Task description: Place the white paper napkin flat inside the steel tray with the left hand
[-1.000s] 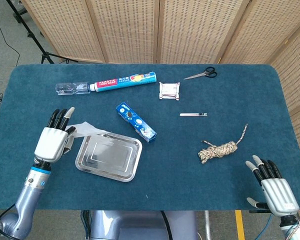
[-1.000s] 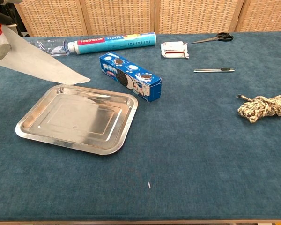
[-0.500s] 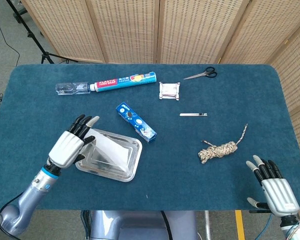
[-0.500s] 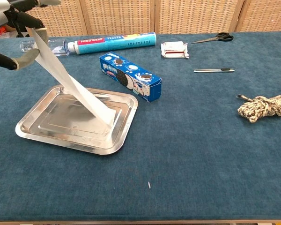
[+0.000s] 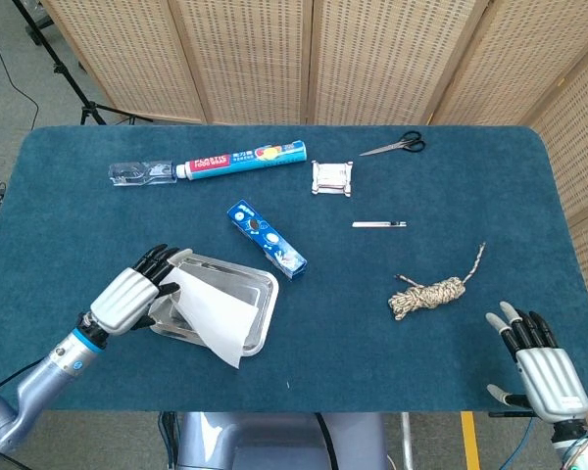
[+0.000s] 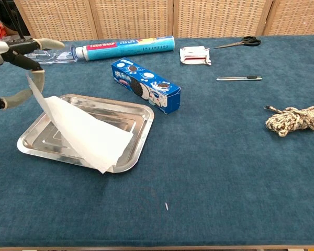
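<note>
My left hand (image 5: 129, 298) hangs over the left end of the steel tray (image 5: 260, 287) and pinches one corner of the white paper napkin (image 5: 216, 314). The napkin (image 6: 81, 130) slopes down from the fingers (image 6: 38, 78) across the tray (image 6: 128, 113), and its far corner overhangs the tray's front rim. Only the fingers and a sliver of the body of that hand show in the chest view, at the left edge. My right hand (image 5: 540, 364) hovers near the table's front right corner, fingers spread, holding nothing.
A blue cookie box (image 5: 266, 238) lies just behind the tray. Further back are a food wrap box (image 5: 243, 158), a plastic bottle (image 5: 140, 173), a small packet (image 5: 332, 178), scissors (image 5: 396, 146) and a pen (image 5: 379, 224). A rope bundle (image 5: 431, 292) lies at the right.
My left hand has dropped lower and nearer the front edge, laying the napkin down over the tray; a second ago the napkin was left of the tray. The right hand stayed put.
</note>
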Action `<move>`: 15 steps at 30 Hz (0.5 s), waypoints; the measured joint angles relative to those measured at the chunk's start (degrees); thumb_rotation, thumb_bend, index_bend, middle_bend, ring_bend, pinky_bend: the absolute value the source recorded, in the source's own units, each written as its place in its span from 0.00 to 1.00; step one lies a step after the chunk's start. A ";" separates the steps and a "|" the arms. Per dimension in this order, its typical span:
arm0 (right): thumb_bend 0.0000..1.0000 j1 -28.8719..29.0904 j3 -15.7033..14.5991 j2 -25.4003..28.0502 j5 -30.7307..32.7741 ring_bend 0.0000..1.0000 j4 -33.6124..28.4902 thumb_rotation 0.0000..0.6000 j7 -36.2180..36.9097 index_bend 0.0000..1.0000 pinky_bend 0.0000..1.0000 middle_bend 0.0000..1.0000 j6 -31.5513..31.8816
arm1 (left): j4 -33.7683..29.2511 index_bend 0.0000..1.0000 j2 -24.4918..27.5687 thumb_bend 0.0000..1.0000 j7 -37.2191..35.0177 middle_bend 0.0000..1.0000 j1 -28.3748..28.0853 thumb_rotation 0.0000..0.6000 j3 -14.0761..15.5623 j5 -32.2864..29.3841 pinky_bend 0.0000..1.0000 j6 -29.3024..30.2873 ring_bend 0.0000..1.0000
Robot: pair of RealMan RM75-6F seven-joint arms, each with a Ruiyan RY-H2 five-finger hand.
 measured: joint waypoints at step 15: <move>0.00 0.04 -0.01 -0.23 0.13 0.00 0.11 1.00 -0.29 0.10 0.00 0.00 -0.22 | 5.93 0.64 -0.03 0.53 -4.67 0.04 -1.38 1.00 3.31 1.41 0.00 -3.40 0.00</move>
